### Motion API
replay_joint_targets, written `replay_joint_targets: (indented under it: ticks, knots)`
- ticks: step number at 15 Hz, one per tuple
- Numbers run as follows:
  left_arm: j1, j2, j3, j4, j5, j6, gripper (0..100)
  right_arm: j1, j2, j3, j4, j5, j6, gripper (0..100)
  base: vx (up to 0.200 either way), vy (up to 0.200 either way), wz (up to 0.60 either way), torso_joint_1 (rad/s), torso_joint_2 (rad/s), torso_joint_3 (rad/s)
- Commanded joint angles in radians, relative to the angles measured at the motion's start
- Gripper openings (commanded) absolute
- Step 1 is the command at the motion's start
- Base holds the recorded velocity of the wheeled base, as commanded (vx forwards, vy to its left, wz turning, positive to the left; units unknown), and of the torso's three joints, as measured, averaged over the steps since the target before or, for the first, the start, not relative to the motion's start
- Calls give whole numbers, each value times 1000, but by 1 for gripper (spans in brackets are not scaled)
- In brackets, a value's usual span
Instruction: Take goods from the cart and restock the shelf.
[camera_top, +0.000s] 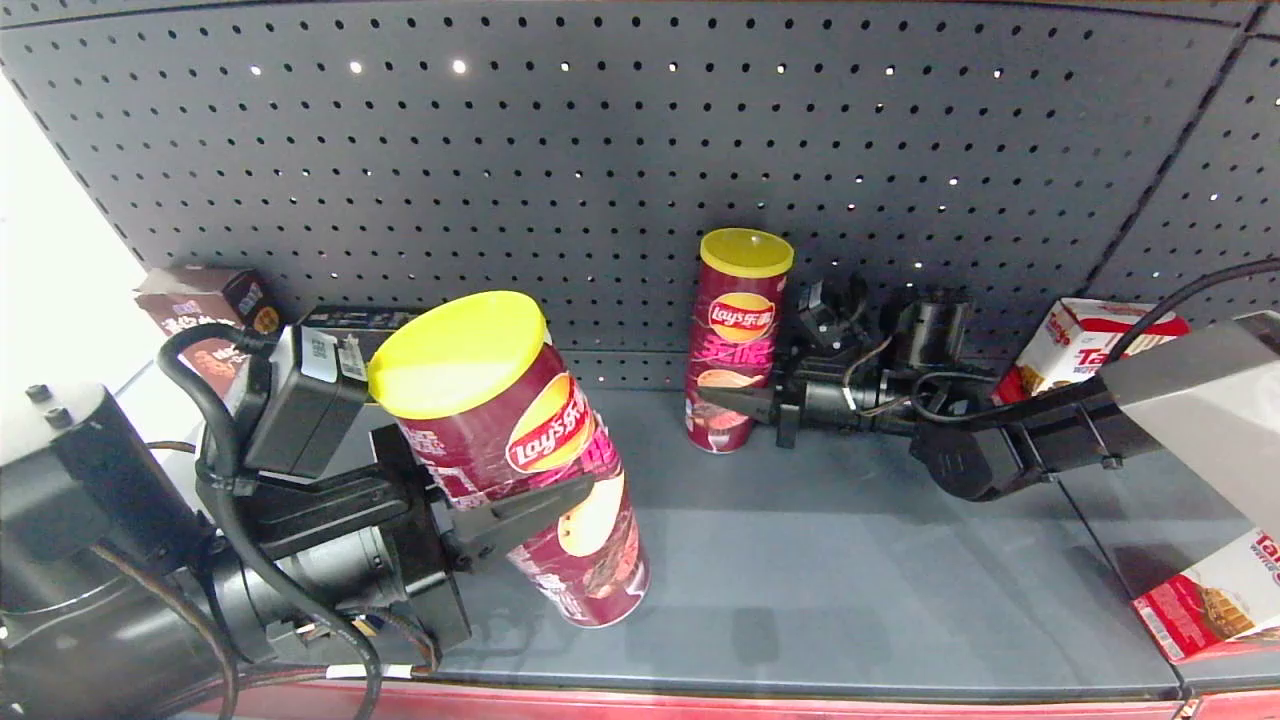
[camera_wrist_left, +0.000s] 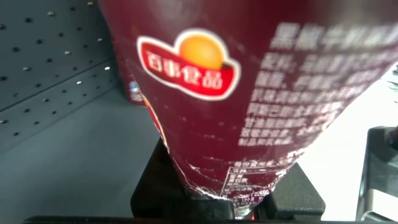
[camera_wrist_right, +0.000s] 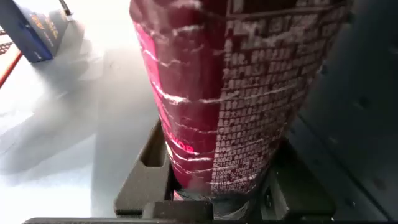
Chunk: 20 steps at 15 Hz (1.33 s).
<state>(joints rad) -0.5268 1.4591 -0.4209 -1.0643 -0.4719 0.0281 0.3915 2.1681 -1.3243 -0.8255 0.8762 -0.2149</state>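
Observation:
Two maroon chip cans with yellow lids are on the grey shelf (camera_top: 850, 580). The nearer can (camera_top: 520, 440) leans at the front left, my left gripper (camera_top: 520, 490) shut on its middle; whether its base touches the shelf I cannot tell. In the left wrist view this can (camera_wrist_left: 249, 93) runs between the fingers of the left gripper (camera_wrist_left: 230, 199). The farther can (camera_top: 738, 330) stands upright near the pegboard, with my right gripper (camera_top: 725, 395) shut on its lower half. The right wrist view has that can (camera_wrist_right: 236, 87) in the right gripper (camera_wrist_right: 217, 186).
A brown box (camera_top: 200, 310) and a flat black box (camera_top: 350, 318) sit at the back left. Red-and-white wafer boxes lie at the back right (camera_top: 1090, 340) and front right (camera_top: 1220, 600). The pegboard wall (camera_top: 600, 150) closes the back. Open shelf lies between the cans.

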Motion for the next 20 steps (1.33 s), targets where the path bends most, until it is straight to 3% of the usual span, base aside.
replay_joint_targets:
  ticks: [1,8,11,14,16,20]
  knots:
    - [11,-3,1,-5,-1,1,0,0,-67,45,-4,-11,0,0,0,0,0,0,0,0]
    - [24,-5,2,-17,-1,0,0,38,-337,393,-55,-23,-12,0,0,0,0,0,0,0]
    - [24,-5,2,-17,-1,0,0,119,-436,628,-168,-120,-11,0,0,0,0,0,0,0]
    - [24,-5,2,-16,-1,0,0,152,-441,774,-302,-134,-11,0,0,0,0,0,0,0]
    - [24,-5,2,-16,-1,0,0,152,-407,838,-369,-131,-12,0,0,0,0,0,0,0]
    - [25,-3,2,-16,-1,0,0,153,-352,847,-399,-126,-14,0,0,0,0,0,0,0]
